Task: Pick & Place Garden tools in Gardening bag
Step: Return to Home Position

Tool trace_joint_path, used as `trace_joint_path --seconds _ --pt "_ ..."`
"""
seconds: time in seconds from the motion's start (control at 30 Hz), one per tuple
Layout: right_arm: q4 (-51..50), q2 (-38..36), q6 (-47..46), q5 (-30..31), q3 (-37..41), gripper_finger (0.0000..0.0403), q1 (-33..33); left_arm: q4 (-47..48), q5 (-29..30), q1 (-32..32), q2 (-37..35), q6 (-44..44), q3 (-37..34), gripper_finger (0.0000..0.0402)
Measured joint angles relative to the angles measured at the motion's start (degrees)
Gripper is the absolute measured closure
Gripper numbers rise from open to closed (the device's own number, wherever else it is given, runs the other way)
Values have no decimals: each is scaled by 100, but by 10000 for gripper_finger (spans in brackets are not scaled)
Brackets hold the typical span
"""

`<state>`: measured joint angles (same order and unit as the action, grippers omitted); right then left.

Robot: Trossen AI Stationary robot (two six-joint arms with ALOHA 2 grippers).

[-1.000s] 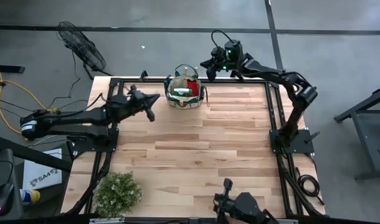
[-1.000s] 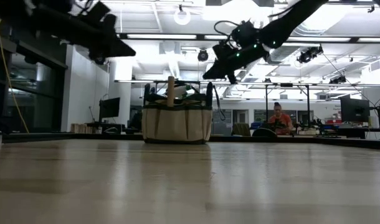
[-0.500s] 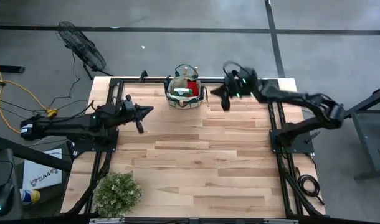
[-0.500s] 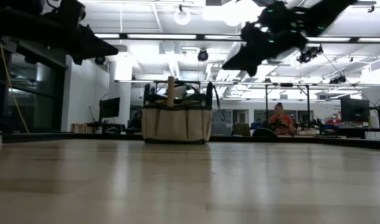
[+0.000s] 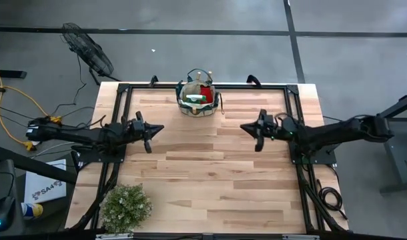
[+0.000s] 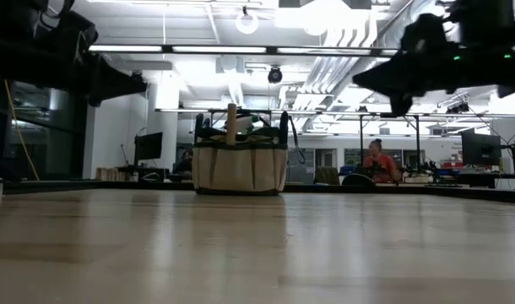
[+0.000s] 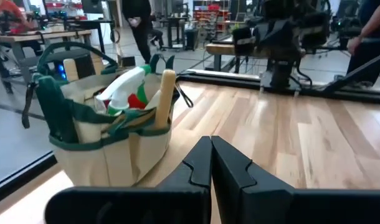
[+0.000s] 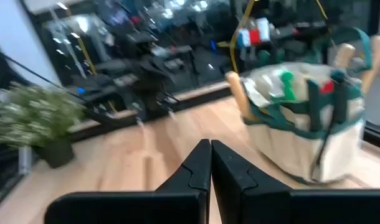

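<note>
The left gripper point(image 5: 157, 127) is held left of the bag point(image 6: 239, 173) and nearer than it, fingers pressed together on nothing. The bag is set at the far edge of the table point(image 5: 210, 180), with a wooden handle point(image 6: 231, 123), the shears point(image 5: 205, 91) and the sprayer point(image 7: 123, 85) stood upright inside. The right gripper point(image 5: 247, 127) is held right of the bag, likewise clenched and empty. Both tips are pointed inward, about equally far from the bag. No tool is seen outside it, so only parking is judged to be left.
</note>
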<state>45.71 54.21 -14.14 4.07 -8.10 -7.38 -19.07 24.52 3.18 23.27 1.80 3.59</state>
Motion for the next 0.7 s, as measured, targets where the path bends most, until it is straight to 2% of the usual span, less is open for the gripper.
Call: trace_joint_path --seconds 0.27,0.4,0.53,0.7 --pt "218 -958 14 509 471 400 739 1262 -92 -16 -1333 0 -50 401" --pt "-62 -1423 104 402 538 400 805 2022 -119 -16 -2300 95 -42 401" --pt "-653 -1924 135 179 540 400 805 2489 -123 -17 -2275 269 90 402" --pt "-1597 -2569 143 53 541 400 803 2523 -142 -16 -2287 382 97 402"
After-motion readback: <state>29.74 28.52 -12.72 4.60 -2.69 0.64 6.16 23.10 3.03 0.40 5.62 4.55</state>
